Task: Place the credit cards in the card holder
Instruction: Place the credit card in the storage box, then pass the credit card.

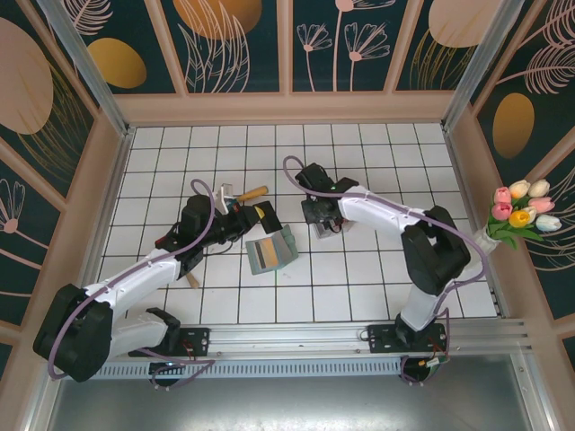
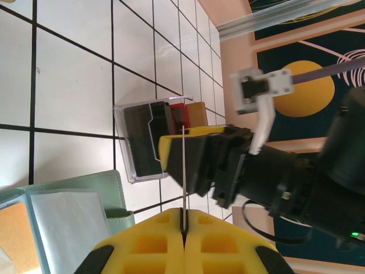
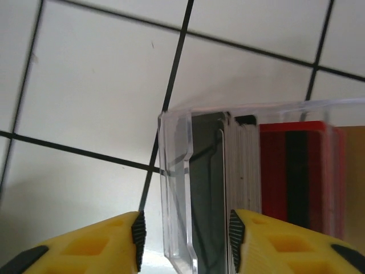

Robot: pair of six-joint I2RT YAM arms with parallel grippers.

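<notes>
**Fingers (image 3: 85,251) of the right gripper (image 3: 185,234) parted over the card case; left gripper (image 2: 183,220) closed on a card**

Right wrist view: the two yellow fingers stand apart, neither pressing. Between them sits the end wall of a clear plastic box (image 3: 177,188) and the first of the credit cards (image 3: 274,171), a stack of dark grey, cream and red plastic standing on edge. The left pad is clear of the box wall. The right pad lies against the stack; whether it touches cannot be told. Bare white tile lies open to the left of the box.

Left wrist view: the yellow jaws are pressed together on one thin card (image 2: 183,171), seen edge-on and upright. Beyond it the right gripper (image 2: 188,157) hangs over the clear box (image 2: 134,142). The flat grey-green card holder (image 2: 114,197) lies open at lower left, close to these fingers and apart from the box.

Top view: the card holder (image 1: 269,253) lies between the left gripper (image 1: 254,218) and the right gripper (image 1: 322,224), slightly nearer the bases. A wooden-handled tool (image 1: 252,192) lies just behind the left gripper. The white tiled table (image 1: 359,287) is open at the rear and on the right, up to the wooden walls (image 1: 296,108).
</notes>
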